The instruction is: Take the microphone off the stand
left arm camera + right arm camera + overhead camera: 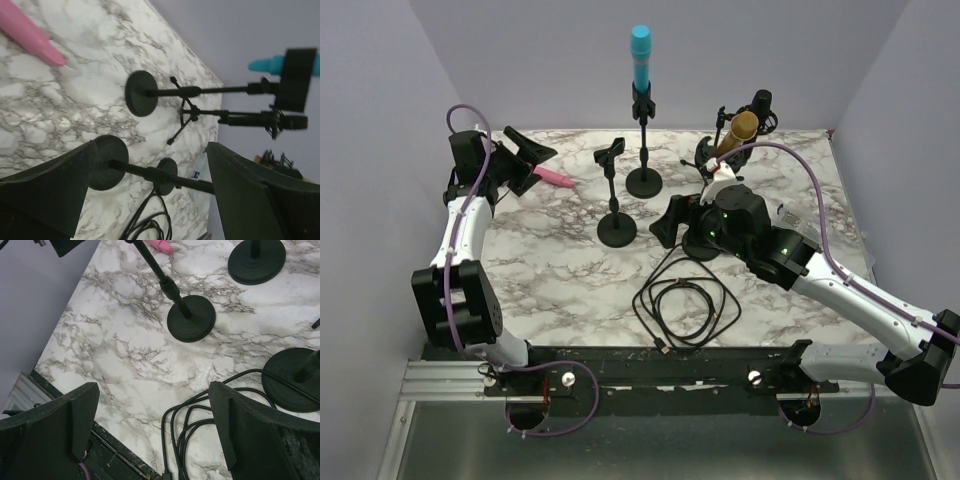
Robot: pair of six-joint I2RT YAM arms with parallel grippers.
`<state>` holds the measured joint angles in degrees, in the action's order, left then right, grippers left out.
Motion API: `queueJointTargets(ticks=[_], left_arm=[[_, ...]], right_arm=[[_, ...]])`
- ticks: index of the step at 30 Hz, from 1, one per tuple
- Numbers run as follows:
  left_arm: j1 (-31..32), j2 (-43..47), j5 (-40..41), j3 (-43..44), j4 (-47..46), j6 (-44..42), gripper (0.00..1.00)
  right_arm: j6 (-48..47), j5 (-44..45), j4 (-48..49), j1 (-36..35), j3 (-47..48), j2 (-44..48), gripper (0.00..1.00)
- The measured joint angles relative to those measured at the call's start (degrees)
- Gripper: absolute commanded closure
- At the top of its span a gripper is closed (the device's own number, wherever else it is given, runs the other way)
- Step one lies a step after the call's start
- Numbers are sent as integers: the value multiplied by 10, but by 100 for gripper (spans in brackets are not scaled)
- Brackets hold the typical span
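Left gripper (536,163): jaws spread, empty, just beside the pink tapered microphone (554,178), which lies flat on the white marble table (550,270). Short black stand (616,205): clip vacant, so removal judged complete. Right gripper (667,222): spread, empty, near the coiled black cable (685,305).

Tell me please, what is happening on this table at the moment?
Two robot arms reach among microphone stands on a marble table. A pink microphone lies flat on the table beside the left gripper, which is open and empty. The short stand near it has an empty clip. The right gripper is open too and holds nothing. The blue microphone, gold microphone and black microphone sit in their stands.
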<state>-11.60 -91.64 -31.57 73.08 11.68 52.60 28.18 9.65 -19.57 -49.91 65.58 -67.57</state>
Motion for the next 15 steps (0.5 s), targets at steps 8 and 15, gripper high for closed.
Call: queueJointTargets(ticks=[8,15], left_arm=[[76,147,-119,-46,-77,-108,2],[205,162,-85,71,17,-271,2]], right_arm=[[3,0,-1,0,0,0,0],[3,0,-2,0,0,5,0]])
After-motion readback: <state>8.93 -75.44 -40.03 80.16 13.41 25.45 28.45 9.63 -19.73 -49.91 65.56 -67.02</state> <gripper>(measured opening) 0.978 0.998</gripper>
